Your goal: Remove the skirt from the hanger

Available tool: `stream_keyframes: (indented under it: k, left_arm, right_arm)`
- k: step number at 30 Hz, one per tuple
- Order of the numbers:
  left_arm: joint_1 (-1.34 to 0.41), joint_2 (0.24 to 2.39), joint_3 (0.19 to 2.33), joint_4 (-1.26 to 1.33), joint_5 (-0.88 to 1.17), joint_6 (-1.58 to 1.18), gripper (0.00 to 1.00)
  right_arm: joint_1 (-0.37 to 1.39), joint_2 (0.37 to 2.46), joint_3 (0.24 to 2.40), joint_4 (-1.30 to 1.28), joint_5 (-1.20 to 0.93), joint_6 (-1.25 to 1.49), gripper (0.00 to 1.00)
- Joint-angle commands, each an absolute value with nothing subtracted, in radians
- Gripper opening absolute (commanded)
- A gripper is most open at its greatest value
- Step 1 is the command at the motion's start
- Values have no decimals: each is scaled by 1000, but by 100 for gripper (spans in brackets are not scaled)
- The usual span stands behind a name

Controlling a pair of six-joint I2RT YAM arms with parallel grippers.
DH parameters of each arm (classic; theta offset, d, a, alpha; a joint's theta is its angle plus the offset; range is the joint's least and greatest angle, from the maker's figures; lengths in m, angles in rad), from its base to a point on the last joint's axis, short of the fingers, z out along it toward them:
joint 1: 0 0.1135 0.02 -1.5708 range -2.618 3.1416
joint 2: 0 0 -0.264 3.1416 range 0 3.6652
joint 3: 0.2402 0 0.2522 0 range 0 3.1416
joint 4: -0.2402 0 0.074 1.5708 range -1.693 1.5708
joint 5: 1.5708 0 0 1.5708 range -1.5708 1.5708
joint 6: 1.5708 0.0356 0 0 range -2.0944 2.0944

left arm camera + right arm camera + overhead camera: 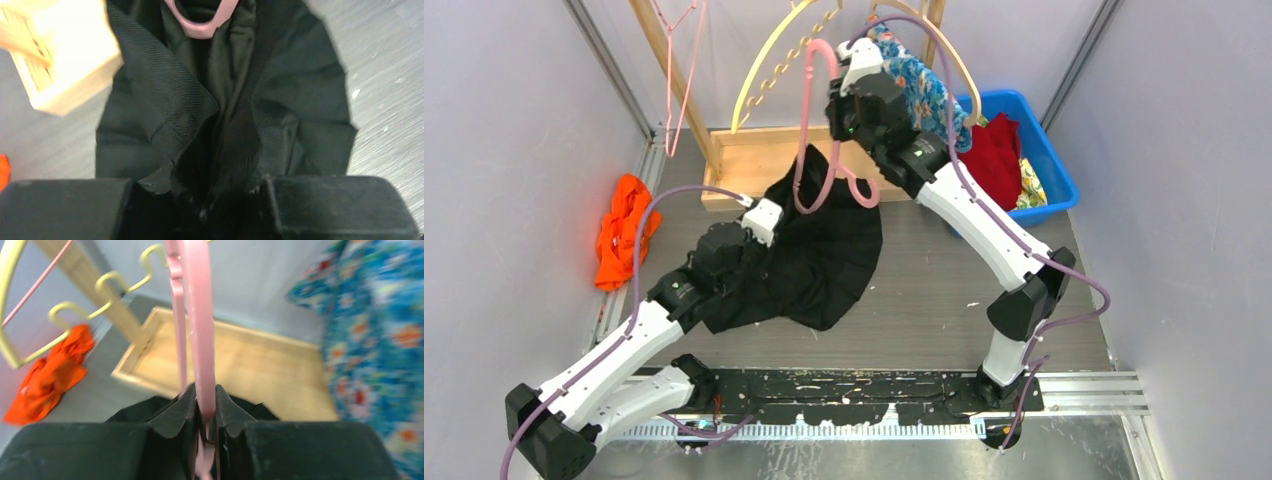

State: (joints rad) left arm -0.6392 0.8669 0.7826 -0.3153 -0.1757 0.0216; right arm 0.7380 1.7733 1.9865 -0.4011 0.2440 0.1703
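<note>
The black skirt (824,255) lies spread on the table, its upper end still draped at the lower curve of the pink hanger (809,130). My right gripper (839,100) is shut on the pink hanger (202,340) and holds it up above the wooden rack base. My left gripper (749,240) is shut on a bunch of the skirt's fabric (220,135) at its left side. In the left wrist view the hanger's lower loop (197,25) shows at the top, over the skirt.
A wooden rack base (754,160) with yellow hangers (769,60) stands at the back. An orange cloth (624,230) lies at the left. A blue bin (1044,170) with a red garment (994,155) is at the right; a floral cloth (924,85) hangs beside it.
</note>
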Motion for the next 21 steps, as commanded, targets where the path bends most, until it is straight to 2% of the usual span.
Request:
stream_keyframes:
  k: [1,2,4,5,14,18,21]
  left_arm:
    - [-630,881,718,-319,-213,-30,24]
    - [-630,891,713,-316,-209,-36,23]
    - [-630,905,717,-309,-205,-44,1]
    - [-630,909,725,-306,-208,-42,0]
    - [-634,934,1036,-441,-224,66,0]
    - [-653,954,1195,-491,-226,120,0]
    - [-667,981,1319,-506,-205,159,0]
  right_arm:
    - [700,1658,2057,-268,378,74,1]
    - [701,1656,2057,-266,378,75,1]
    - [702,1651,2059,-266,379,72,1]
    - [701,1649,2058,-266,379,72,1]
    - [701,1609,2056,-241,389,26,1]
    - [701,1596,2051,-203,479,-46,1]
    - [701,1549,1971,-95,541,-92,1]
